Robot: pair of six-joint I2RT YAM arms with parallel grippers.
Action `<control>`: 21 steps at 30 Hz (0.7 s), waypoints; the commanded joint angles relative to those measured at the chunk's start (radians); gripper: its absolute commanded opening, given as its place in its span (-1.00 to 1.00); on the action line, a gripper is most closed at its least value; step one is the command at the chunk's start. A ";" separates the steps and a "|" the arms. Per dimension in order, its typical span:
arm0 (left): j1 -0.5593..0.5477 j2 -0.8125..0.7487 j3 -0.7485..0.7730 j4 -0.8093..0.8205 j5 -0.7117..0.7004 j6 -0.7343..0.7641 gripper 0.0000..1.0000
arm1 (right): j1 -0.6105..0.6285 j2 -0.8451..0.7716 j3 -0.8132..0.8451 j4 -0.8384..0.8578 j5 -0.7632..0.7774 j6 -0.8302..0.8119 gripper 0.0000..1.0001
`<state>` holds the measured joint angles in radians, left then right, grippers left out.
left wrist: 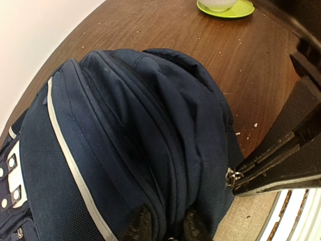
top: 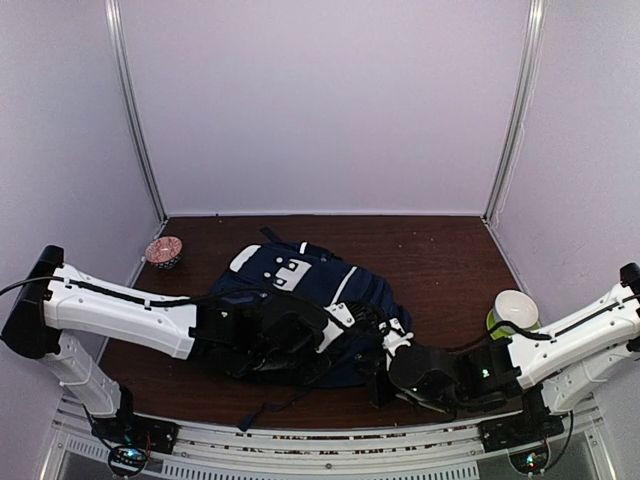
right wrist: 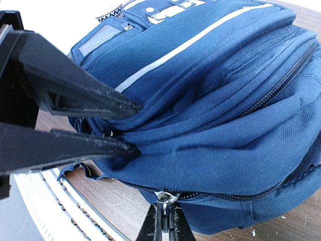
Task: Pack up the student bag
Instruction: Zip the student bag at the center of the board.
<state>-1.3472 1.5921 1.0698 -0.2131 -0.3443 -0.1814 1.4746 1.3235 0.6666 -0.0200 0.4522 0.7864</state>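
The navy-blue student bag (top: 300,285) with white trim lies on the wooden table. My left gripper (top: 352,322) is closing on a fold of the bag's fabric near its lower end; in the left wrist view (left wrist: 165,227) the fold runs between my fingers. My right gripper (top: 384,352) is shut on a metal zipper pull (right wrist: 165,198) at the bag's lower edge, seen in the right wrist view (right wrist: 165,223). The zipper (right wrist: 261,195) runs closed to the right of the pull. The left fingers (right wrist: 80,95) show still apart, closing on the fabric just left of the pull.
A white cup on a green saucer (top: 513,310) stands to the right of the bag, also in the left wrist view (left wrist: 225,7). A small red patterned bowl (top: 163,251) sits at the back left. The table's near edge (top: 320,425) lies just below both grippers.
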 commanded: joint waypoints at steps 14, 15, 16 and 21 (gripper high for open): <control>0.011 -0.042 -0.058 0.028 -0.025 -0.035 -1.00 | 0.013 -0.150 -0.017 -0.040 0.082 0.011 -1.00; 0.011 -0.048 -0.066 0.029 -0.035 -0.039 -1.00 | 0.013 -0.164 -0.020 -0.055 0.091 0.013 -1.00; 0.011 -0.054 -0.075 0.029 -0.048 -0.044 -1.00 | 0.013 -0.177 -0.023 -0.073 0.101 0.016 -1.00; 0.011 -0.079 -0.122 0.034 -0.084 -0.063 -1.00 | 0.010 -0.212 -0.046 -0.139 0.153 0.032 -1.00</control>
<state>-1.3434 1.5455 1.0027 -0.1265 -0.3614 -0.2119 1.4811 1.1755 0.6266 -0.1223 0.4629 0.7929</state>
